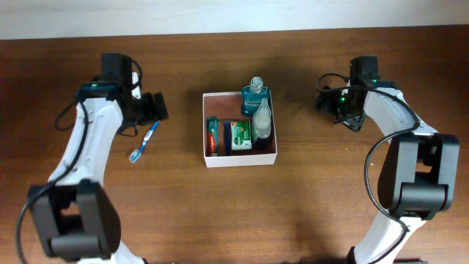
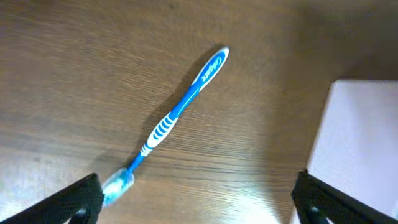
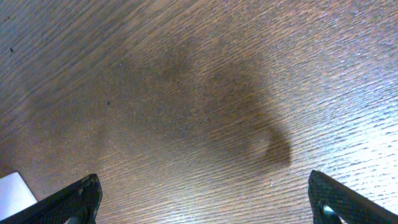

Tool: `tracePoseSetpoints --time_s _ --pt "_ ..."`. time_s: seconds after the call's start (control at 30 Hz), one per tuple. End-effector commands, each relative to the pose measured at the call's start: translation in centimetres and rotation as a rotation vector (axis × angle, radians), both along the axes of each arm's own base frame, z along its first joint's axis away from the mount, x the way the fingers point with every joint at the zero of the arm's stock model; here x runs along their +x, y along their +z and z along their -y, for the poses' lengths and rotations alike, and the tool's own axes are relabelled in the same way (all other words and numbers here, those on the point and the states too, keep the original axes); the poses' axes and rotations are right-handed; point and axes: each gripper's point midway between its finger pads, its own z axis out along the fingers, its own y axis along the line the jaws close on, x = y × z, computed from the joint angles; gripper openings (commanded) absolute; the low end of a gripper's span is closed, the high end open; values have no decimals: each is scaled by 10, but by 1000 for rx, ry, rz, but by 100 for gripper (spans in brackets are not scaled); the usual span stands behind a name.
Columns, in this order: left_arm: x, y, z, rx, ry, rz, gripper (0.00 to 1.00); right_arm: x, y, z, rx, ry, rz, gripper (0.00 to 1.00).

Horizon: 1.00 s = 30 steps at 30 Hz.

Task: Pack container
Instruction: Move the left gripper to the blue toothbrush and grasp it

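Container point(image 1: 242, 161) sits mid-table point(image 1: 308, 198) on dark wood grain, with bottles and boxes inside. Blue toothbrush point(image 2: 177, 112) lies flat on the wood left of the container, left gripper point(image 2: 199, 199) above it, fingers spread wide. Right gripper point(image 3: 205, 193) hangs over wood right of the container, fingers also wide apart.

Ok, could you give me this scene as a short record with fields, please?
container: white-walled box, open on top
inside it: blue bottle, small clear bottle, green box, red box
outside it: blue toothbrush, flat on the table, on the left arm's side
left hand: open, empty, over the toothbrush
right hand: open, empty, over bare table
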Motion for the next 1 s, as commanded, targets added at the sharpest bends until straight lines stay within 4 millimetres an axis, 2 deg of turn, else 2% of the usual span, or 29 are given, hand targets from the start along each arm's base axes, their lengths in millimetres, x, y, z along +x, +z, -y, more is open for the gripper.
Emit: tracePoseSetpoints --time_s 0.0,0.1,0.23,0.3,0.43,0.47,0.53,0.67,0.87,0.97 --pt "3 -36 -2 51 -135 -72 93 -1 -4 3 -9 -3 -10 99" --pt "2 -62 -2 54 -166 -130 89 -1 -4 3 -9 -3 -10 99" --pt "-6 -98 -2 45 -170 -223 72 -1 -4 3 -9 -3 -10 99" --pt "-12 -112 -2 41 -172 -265 57 -1 -4 3 -9 -3 -10 99" --pt "-17 -118 -2 38 -172 -295 42 -1 -4 3 -9 -3 -10 99" --pt "-19 -118 -2 38 -172 -302 30 -1 -4 3 -9 -3 -10 99" --pt "-21 -118 -2 37 -172 -313 18 -1 -4 3 -9 -3 -10 99" --pt "-23 -118 -2 36 -172 -320 12 -1 -4 3 -9 -3 -10 99" --pt "-23 -117 0 27 -173 -317 8 -1 -4 3 -9 -3 -10 99" --pt "-21 -114 3 6 -176 -313 1 -1 -4 3 -9 -3 -10 99"
